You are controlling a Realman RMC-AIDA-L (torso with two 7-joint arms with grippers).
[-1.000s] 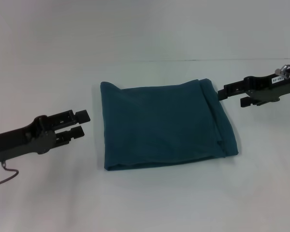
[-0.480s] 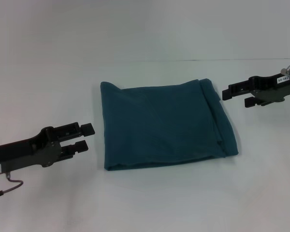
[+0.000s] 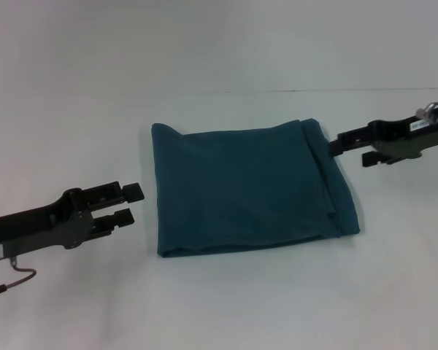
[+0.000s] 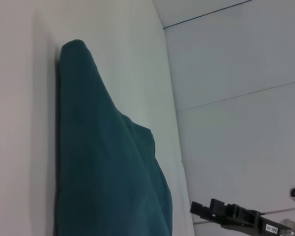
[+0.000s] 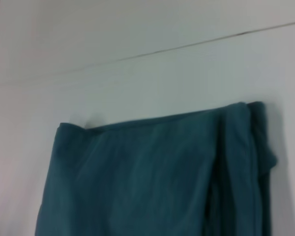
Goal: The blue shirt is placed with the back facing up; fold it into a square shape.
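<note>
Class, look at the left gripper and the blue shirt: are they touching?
Apart. The head view shows bare table between the left gripper and the blue shirt's near edge.

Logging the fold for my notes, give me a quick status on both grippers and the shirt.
Left gripper open, off the blue shirt. Right gripper open at its far right corner. Shirt folded roughly square, flat on the table. Nothing obstructing.
</note>
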